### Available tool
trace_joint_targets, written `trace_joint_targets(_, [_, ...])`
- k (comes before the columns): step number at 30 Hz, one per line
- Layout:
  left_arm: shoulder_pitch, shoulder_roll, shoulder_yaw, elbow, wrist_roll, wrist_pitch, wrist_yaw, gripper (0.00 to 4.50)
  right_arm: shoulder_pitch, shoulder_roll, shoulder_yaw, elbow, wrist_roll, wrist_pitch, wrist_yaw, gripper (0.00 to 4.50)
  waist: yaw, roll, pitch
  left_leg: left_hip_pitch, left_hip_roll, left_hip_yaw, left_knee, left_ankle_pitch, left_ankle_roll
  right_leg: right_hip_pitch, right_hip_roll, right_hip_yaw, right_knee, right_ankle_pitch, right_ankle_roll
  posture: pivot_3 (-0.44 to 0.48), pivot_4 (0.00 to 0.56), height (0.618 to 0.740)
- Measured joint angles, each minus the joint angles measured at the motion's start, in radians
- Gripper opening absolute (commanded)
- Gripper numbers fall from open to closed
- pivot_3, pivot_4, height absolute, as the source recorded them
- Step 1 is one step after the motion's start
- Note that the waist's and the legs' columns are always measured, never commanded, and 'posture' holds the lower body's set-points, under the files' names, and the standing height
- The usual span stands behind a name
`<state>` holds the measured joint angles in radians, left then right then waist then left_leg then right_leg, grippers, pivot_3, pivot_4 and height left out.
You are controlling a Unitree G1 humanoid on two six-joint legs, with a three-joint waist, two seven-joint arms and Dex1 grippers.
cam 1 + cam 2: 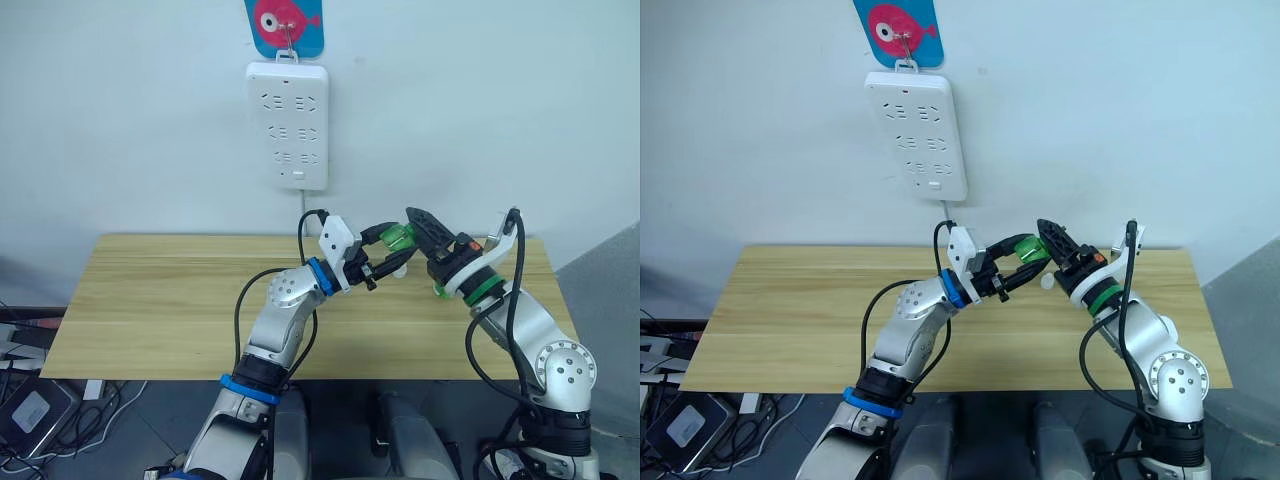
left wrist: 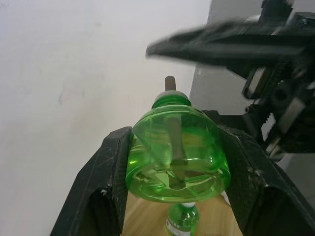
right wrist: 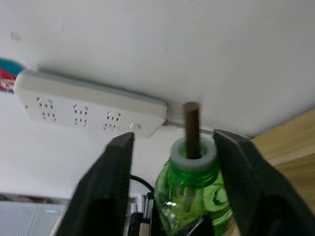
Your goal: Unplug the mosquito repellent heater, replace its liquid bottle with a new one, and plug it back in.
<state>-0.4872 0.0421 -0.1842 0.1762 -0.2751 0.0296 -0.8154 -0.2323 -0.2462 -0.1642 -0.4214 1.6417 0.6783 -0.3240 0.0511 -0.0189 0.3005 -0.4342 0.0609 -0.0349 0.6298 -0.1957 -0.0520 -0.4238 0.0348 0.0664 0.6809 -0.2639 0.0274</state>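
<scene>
My left claw (image 1: 383, 252) was clamped on the green bottle (image 1: 399, 237), one black finger (image 2: 101, 179) against each side of its round body, holding it up above the bench (image 1: 160, 300). The bottle had no cap; a dark wick (image 3: 191, 129) stood out of its white neck ring. My right claw (image 1: 420, 228) met it from the other side, its two fingers (image 3: 106, 177) spread apart, one to either side of the bottle's neck and shoulder. In the right wrist view I could not tell whether those fingers touched the bottle, but they were not closed on it.

Past the held bottle, a second green bottle (image 2: 181, 219) stood upright on the bench, and its top was hidden behind the one I held. In the head views a small white piece (image 1: 400, 268) showed just beside my left claw, and a bit of green (image 1: 440, 290) lay under my right wrist; I could not make out what either was.

Farther off, on the wall above the back edge of the bench, hung a white power strip (image 1: 288, 124), with a fish-shaped hanger (image 1: 284, 22) above it and nothing plugged into its sockets.
</scene>
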Motion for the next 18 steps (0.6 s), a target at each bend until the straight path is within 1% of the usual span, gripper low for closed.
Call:
trace_joint_targets(1, [-0.006,0.013,0.001,0.0,-0.021,0.038,-0.023,2.26,0.006,-0.047,0.005,-0.015,0.005,0.023,0.0,3.88,0.001,0.0,0.0,0.0,0.0,0.0,0.0,0.0,0.0,0.0,0.0,0.0,0.0,0.0,0.0,0.188,0.258,0.74])
trace_joint_targets(3, [-0.033,0.054,0.016,0.006,-0.082,0.147,-0.073,2.26,0.037,-0.195,0.002,-0.049,0.031,0.089,0.01,4.48,0.003,0.0,0.0,-0.001,-0.001,0.0,0.001,0.0,0.0,0.0,-0.001,0.0,0.0,0.0,0.0,0.181,0.268,0.74])
trace_joint_targets(6, [-0.094,0.134,0.07,0.031,-0.201,0.357,-0.155,2.26,0.117,-0.498,-0.029,-0.076,0.028,0.232,0.09,4.48,-0.002,0.0,0.0,0.0,-0.001,0.0,0.001,0.0,0.0,0.001,-0.001,0.0,-0.001,0.0,0.0,0.174,0.285,0.74])
trace_joint_targets(7, [-0.1,0.161,0.088,0.032,-0.222,0.402,-0.172,2.26,0.132,-0.553,-0.048,-0.076,0.023,0.26,0.113,4.48,-0.004,-0.001,0.0,0.0,-0.001,-0.001,0.001,0.0,0.0,0.001,-0.001,0.0,-0.001,0.0,0.0,0.171,0.29,0.74])
trace_joint_targets(8, [-0.114,0.194,0.106,0.036,-0.266,0.482,-0.205,2.26,0.148,-0.629,-0.058,-0.081,-0.019,0.289,0.172,4.48,-0.009,-0.001,0.0,0.0,-0.001,-0.001,0.001,0.0,0.0,0.001,0.0,0.0,0.0,0.0,0.0,0.17,0.293,0.74])
trace_joint_targets(9, [-0.125,0.223,0.105,0.036,-0.307,0.564,-0.245,2.26,0.165,-0.734,-0.059,-0.083,-0.082,0.321,0.237,4.48,-0.011,0.001,0.001,0.001,-0.001,0.0,0.001,0.0,0.0,0.001,0.0,0.0,0.0,0.0,0.0,0.169,0.295,0.74])
trace_joint_targets(11, [-0.131,0.281,0.108,0.033,-0.376,0.695,-0.315,2.26,0.188,-0.869,-0.07,-0.062,-0.211,0.356,0.334,4.48,-0.021,0.0,0.001,0.001,0.0,-0.002,0.001,0.0,0.0,0.002,0.001,-0.002,-0.001,0.0,0.0,0.166,0.303,0.74])
trace_joint_targets(12, [-0.133,0.316,0.106,0.032,-0.41,0.774,-0.358,2.26,0.194,-0.919,-0.071,-0.025,-0.28,0.361,0.385,4.48,-0.027,-0.001,0.002,0.001,0.0,-0.002,0.001,0.0,0.0,0.002,0.001,-0.002,0.0,0.0,0.0,0.167,0.308,0.74])
trace_joint_targets(14, [-0.141,0.352,0.105,0.028,-0.449,0.862,-0.403,2.26,0.197,-0.949,-0.057,0.056,-0.394,0.357,0.445,4.48,-0.028,-0.001,0.002,0.001,0.0,-0.002,0.001,0.0,0.0,0.001,0.001,-0.001,0.0,0.0,0.0,0.172,0.318,0.74])
trace_joint_targets(16, [-0.154,0.362,0.101,0.021,-0.468,0.907,-0.431,2.26,0.195,-0.964,-0.007,0.124,-0.51,0.344,0.51,4.48,-0.027,-0.002,0.003,0.001,0.0,-0.002,0.001,0.0,0.0,0.001,0.001,-0.001,-0.001,0.0,0.0,0.178,0.324,0.74])
trace_joint_targets(18, [-0.162,0.365,0.089,0.016,-0.47,0.918,-0.446,2.26,0.169,-0.967,0.066,0.188,-0.629,0.315,0.581,4.48,-0.027,-0.002,0.003,0.001,0.0,-0.001,0.001,0.0,0.0,0.001,0.0,-0.001,-0.001,0.0,0.0,0.183,0.329,0.74])
